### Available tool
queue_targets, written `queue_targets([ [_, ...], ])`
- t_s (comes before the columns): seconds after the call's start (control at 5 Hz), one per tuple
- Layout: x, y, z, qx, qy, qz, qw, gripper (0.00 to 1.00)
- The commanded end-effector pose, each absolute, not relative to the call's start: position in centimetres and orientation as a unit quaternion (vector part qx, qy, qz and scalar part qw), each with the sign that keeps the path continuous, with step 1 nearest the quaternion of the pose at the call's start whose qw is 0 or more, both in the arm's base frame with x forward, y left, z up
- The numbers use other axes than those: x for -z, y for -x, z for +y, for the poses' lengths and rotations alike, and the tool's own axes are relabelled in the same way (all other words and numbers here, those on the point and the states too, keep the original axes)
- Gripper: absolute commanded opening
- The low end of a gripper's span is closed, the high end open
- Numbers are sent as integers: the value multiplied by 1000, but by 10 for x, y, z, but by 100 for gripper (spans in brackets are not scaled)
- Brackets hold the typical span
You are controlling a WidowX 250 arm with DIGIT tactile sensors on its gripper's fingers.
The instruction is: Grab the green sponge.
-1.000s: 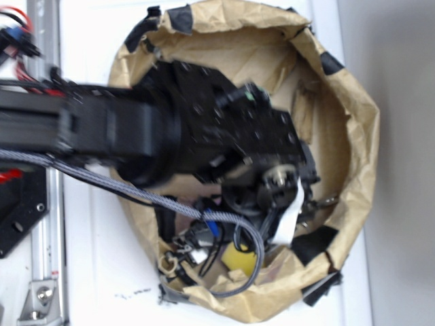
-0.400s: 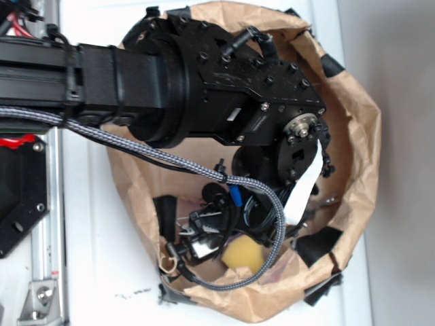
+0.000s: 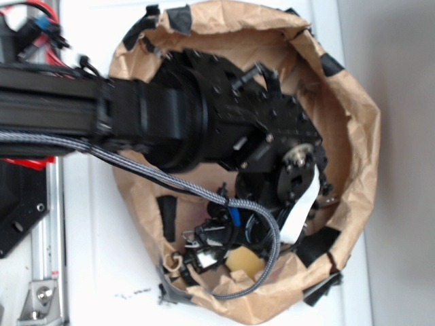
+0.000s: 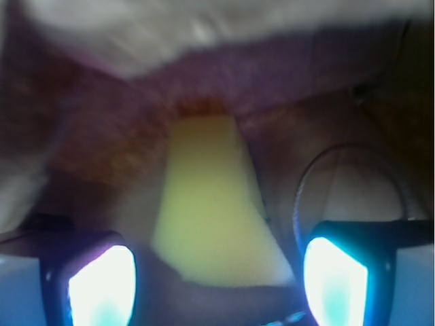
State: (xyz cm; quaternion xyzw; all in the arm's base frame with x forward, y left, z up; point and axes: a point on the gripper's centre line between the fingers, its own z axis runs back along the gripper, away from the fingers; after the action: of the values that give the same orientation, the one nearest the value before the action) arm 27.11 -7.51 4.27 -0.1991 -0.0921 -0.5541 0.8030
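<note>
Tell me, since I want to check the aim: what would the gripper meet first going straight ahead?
Most likely the yellow-green sponge, which lies centred between the open gripper fingers in the blurry wrist view, with brown paper bag behind it.

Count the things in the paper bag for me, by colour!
Yellow-green: 1, the sponge.
Black: several, including the gripper with its arm.
Brown: 1, the paper bag itself.
Total: more than 3. Anything under the arm is hidden.
</note>
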Motion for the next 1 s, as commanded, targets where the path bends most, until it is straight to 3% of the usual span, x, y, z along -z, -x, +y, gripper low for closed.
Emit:
queue_targets([
  [0.0,-27,-268,-88,527,104,-78,840,0],
  [0.2,-30,-273,-79,485,94,-88,865,0],
  [0.4,-39,-276,-60,397,89,-97,908,0],
  [0.6,-63,-276,-23,283,65,-130,948,0],
  [0.8,-109,-265,14,162,48,-128,977,0],
])
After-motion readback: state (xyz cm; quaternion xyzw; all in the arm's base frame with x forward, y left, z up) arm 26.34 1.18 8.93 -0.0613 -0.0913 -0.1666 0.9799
